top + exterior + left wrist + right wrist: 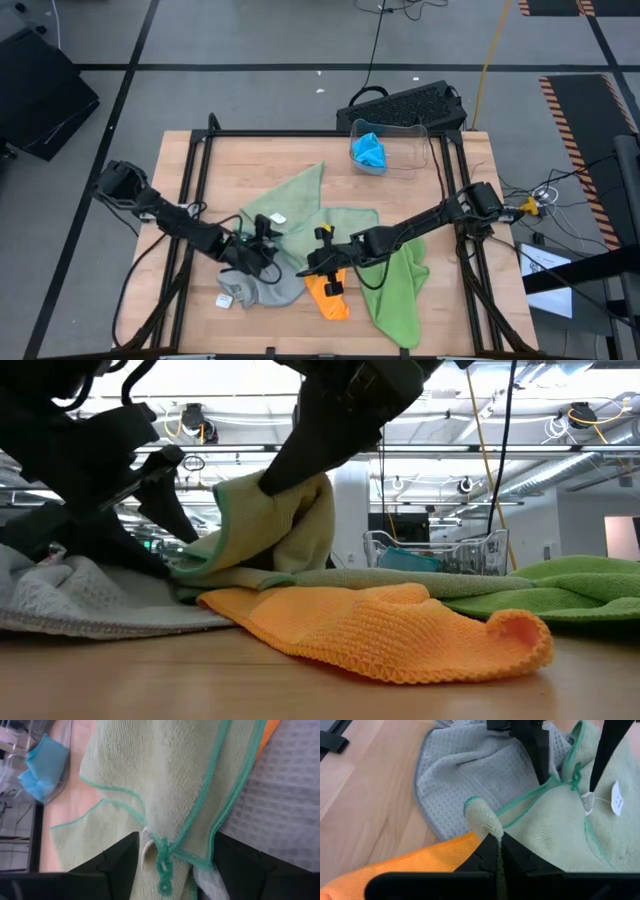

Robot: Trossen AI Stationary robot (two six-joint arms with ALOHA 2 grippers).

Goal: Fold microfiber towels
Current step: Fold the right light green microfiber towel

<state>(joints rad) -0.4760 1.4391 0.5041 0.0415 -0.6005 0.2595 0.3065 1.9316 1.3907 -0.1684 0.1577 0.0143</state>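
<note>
Five towels show in all: one sage green towel (290, 205), one grey towel (262, 288), one orange towel (329, 295), one lime green towel (396, 285), and one bright blue towel (370, 151) (this last one sits inside the single clear bin (412, 152)). One white tag (617, 798) shows on the sage green towel. One dark box-like case lies beyond the one wooden table (240, 160). Two robot arms reach in.
</note>
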